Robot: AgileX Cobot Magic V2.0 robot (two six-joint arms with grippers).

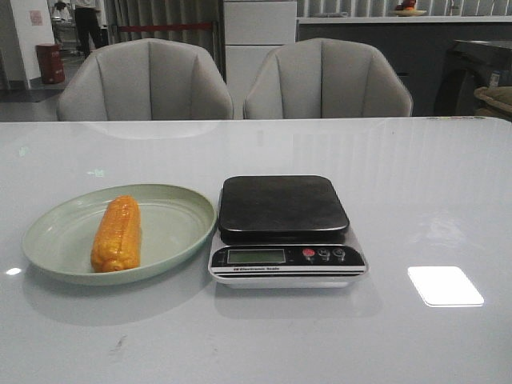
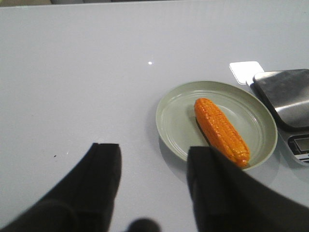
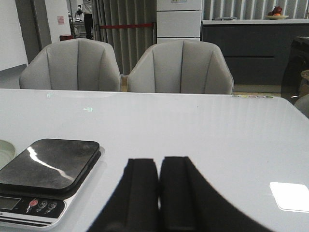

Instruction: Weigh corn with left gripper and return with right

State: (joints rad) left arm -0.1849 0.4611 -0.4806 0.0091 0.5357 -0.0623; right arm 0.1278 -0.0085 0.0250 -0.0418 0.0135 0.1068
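Corn [image 1: 117, 234] is laid lengthwise on the green plate [image 1: 180, 228], left of the scale [image 1: 285, 230]. The left gripper [image 2: 153, 159] is held wide apart; the right gripper [image 3: 159, 170] is pressed closed, empty.

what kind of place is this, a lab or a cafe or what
Probably a dining or break area in an office or showroom, not certain. Two padded grey chairs face a glossy white table, with a dark counter behind holding a fruit plate.
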